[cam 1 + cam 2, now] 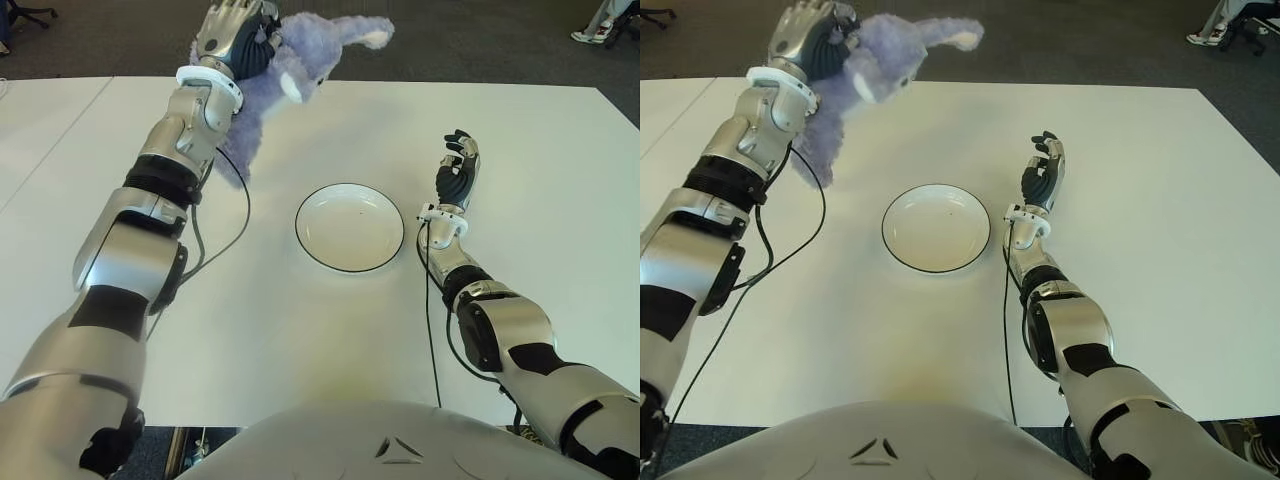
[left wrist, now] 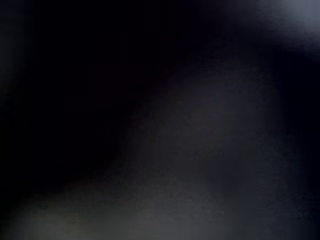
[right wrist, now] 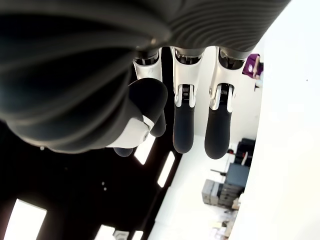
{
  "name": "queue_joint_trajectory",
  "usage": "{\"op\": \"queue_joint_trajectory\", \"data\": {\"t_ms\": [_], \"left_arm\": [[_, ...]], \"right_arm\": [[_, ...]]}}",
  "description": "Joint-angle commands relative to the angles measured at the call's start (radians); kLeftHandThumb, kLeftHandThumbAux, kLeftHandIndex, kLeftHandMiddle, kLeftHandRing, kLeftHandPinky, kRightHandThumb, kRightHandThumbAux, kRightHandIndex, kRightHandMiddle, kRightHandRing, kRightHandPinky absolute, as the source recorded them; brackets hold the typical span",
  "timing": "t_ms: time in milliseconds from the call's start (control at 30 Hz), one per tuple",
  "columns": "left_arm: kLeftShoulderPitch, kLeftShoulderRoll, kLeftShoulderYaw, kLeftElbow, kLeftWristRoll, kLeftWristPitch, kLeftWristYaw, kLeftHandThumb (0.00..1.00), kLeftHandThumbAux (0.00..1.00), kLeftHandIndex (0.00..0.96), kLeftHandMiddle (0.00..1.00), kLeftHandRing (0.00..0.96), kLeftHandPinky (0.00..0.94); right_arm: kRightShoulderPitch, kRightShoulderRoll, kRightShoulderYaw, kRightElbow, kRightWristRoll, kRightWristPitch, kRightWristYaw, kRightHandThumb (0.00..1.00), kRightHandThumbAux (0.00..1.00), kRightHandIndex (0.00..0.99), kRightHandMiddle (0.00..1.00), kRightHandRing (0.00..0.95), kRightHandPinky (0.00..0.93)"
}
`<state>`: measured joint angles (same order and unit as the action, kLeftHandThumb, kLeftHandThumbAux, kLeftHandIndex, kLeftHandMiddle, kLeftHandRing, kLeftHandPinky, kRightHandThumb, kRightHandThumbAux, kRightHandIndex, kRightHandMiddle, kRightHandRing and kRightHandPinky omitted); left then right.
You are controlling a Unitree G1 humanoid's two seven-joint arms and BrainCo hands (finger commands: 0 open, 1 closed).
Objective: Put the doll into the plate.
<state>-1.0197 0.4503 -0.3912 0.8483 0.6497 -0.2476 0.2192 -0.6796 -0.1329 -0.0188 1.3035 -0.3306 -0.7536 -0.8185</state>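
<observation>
Holding the purple plush doll (image 1: 290, 75) aloft in our left hand (image 1: 235, 35), fingers curled around its body, we have it raised over the far left of the white table (image 1: 560, 180), well apart from the plate (image 1: 350, 227). Lifting looks done; carrying across and lowering into the empty plate remain. Our right hand (image 1: 457, 170) shows just right of the plate, fingers loosely extended, holding nothing.
</observation>
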Motion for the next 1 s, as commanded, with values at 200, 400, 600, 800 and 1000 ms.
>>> {"op": "queue_joint_trajectory", "data": {"t_ms": [200,400,600,800,1000], "left_arm": [[0.019,-0.033,-0.041,-0.127,0.031,-0.044,-0.051,0.756,0.693,0.443,0.841,0.834,0.758],[0.059,-0.03,-0.054,-0.226,0.047,-0.072,-0.076,0.757,0.692,0.443,0.834,0.831,0.78],[0.085,-0.016,-0.052,-0.308,0.044,-0.087,-0.135,0.757,0.691,0.443,0.827,0.826,0.75],[0.119,-0.01,-0.041,-0.365,0.034,-0.096,-0.193,0.758,0.691,0.443,0.824,0.819,0.728],[0.15,-0.02,-0.038,-0.444,0.039,-0.062,-0.248,0.758,0.691,0.444,0.828,0.821,0.747]], "right_arm": [[0.072,0.028,0.015,0.039,-0.013,0.021,-0.014,1.0,0.743,0.314,0.201,0.274,0.422],[0.071,0.029,0.02,0.04,-0.014,0.026,-0.017,1.0,0.743,0.319,0.199,0.277,0.422],[0.07,0.033,0.02,0.04,-0.01,0.028,-0.015,1.0,0.743,0.322,0.196,0.28,0.422],[0.069,0.033,0.023,0.04,-0.014,0.03,-0.023,1.0,0.742,0.325,0.196,0.28,0.422],[0.068,0.032,0.024,0.04,-0.015,0.029,-0.028,1.0,0.742,0.318,0.199,0.277,0.423]]}}
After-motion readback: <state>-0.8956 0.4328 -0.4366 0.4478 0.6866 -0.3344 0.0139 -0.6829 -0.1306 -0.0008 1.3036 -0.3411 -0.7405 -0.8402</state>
